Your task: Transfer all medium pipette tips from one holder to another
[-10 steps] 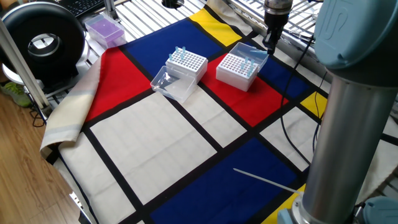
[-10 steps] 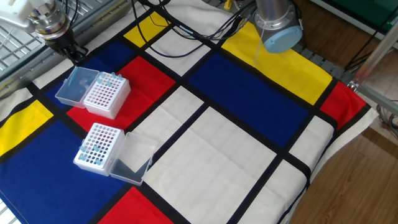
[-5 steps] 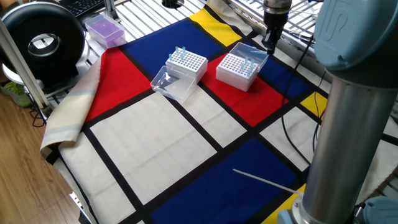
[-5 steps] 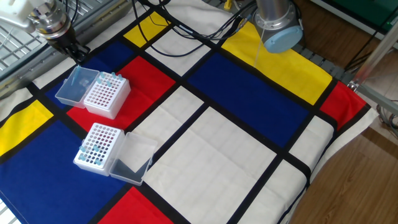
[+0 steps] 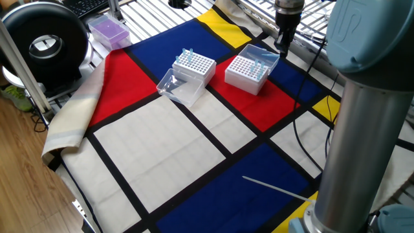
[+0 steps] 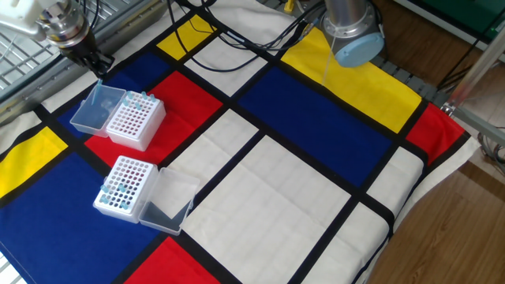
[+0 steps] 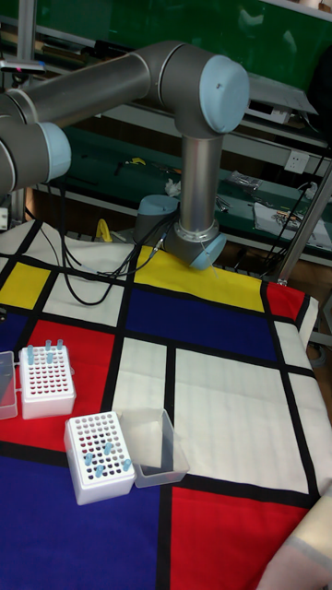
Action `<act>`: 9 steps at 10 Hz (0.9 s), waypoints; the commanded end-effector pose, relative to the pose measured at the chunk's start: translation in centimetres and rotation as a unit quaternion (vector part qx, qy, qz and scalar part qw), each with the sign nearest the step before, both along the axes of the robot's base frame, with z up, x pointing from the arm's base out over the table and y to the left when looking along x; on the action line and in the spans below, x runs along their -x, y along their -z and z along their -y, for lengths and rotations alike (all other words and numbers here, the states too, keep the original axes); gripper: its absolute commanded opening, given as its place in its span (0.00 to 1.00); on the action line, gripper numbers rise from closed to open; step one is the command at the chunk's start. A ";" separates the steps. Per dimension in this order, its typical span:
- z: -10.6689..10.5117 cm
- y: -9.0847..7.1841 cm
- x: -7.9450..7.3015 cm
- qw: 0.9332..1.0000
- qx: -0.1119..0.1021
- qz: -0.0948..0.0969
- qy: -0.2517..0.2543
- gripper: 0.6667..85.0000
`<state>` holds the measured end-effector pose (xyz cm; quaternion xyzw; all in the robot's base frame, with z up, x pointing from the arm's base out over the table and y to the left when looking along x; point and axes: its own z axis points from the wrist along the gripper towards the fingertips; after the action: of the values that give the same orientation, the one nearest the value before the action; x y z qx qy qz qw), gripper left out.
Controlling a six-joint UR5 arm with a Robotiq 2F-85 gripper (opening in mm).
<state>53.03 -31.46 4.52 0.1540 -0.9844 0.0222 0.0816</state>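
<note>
In one fixed view the gripper [image 5: 283, 44] hangs at about 1 o'clock of the scene, just beyond the open clear lid [image 5: 266, 54] of the far white box [image 5: 246, 73]; its fingers look drawn close together, but whether they pinch anything is too small to tell. A few medium pipette tips [image 5: 255, 67] stand in that box toward the lid side, and a few more stick up from the near white box [image 5: 194, 68] at its 11 o'clock corner, both boxes resting on the coloured checked cloth [image 5: 162, 136]. In the other fixed view the gripper [image 6: 98, 69] sits at 10 o'clock, its dark tip just above the far edge of the clear lid [image 6: 93, 109]; the gap between the fingers cannot be made out, nor any tip in them. Pale-blue tips [image 6: 136, 99] cluster at the 12 o'clock corner of the upper box [image 6: 134, 121], and others are scattered in the lower box [image 6: 124, 183] at 8 o'clock. In the tall fixed view the gripper is out of frame; tips [image 7: 44, 351] stand along the far row of the left box [image 7: 46, 381], and several sit in the box [image 7: 100, 455] at 7 o'clock.
</note>
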 end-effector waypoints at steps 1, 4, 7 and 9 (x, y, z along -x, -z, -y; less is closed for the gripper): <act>0.1 0.1 0.0 1.000 -0.006 0.001 -0.003 0.01; 0.1 0.1 0.2 1.000 -0.007 -0.003 -0.003 0.01; 0.3 0.1 0.2 1.000 -0.005 -0.003 -0.007 0.04; 0.3 0.2 0.3 1.000 -0.006 -0.004 -0.007 0.06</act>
<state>52.70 -31.84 4.35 0.1632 -0.9825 0.0212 0.0873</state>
